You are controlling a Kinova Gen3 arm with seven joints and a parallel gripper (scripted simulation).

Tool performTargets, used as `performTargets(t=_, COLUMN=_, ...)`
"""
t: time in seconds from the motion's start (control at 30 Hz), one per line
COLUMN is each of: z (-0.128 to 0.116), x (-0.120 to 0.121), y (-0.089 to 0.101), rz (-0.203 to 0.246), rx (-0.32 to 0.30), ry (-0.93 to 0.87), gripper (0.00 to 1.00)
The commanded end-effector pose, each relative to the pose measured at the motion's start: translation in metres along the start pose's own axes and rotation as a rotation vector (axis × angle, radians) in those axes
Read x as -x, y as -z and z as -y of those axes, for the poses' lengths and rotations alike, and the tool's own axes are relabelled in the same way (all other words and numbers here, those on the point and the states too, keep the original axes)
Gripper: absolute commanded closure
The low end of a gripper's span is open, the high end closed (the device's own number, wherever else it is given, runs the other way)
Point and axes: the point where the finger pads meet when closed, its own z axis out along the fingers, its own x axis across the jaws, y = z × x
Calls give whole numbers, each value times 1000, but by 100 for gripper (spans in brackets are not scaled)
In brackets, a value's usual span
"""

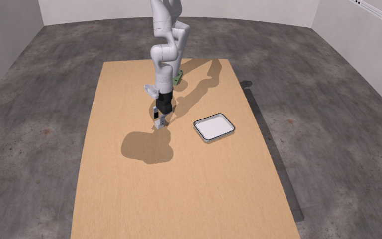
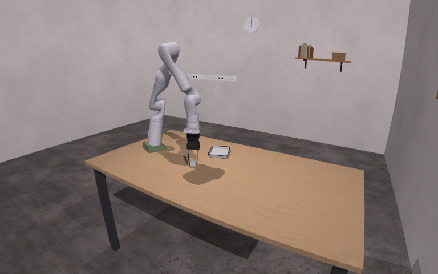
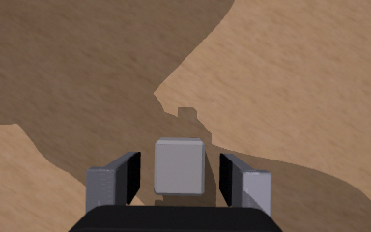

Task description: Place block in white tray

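The block (image 3: pixel 179 165) is a small light grey cube resting on the wooden table. It also shows in the top view (image 1: pixel 158 124) and the exterior view (image 2: pixel 193 163). My gripper (image 3: pixel 180 170) is open and points straight down over it, one finger on each side of the block with a gap at both sides. It also shows in the top view (image 1: pixel 159 118) and the exterior view (image 2: pixel 192 157). The white tray (image 1: pixel 214 127) with a dark rim lies flat on the table to the right of the block, empty; it also shows in the exterior view (image 2: pixel 219 151).
The arm's green base (image 1: pixel 177 77) is bolted to the table behind the gripper. The arm's shadow (image 1: pixel 147 146) falls on the table in front of the block. The table edges are far from the block, but the tray is near the right edge.
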Motion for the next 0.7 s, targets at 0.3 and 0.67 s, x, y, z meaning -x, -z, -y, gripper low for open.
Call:
performTargets(t=0.3, z=0, x=0, y=-13, rz=1, rx=-1, ry=0, gripper=5)
performTargets(t=0.67, z=0, x=0, y=-30, rz=1, rx=-1, ry=0, gripper=5)
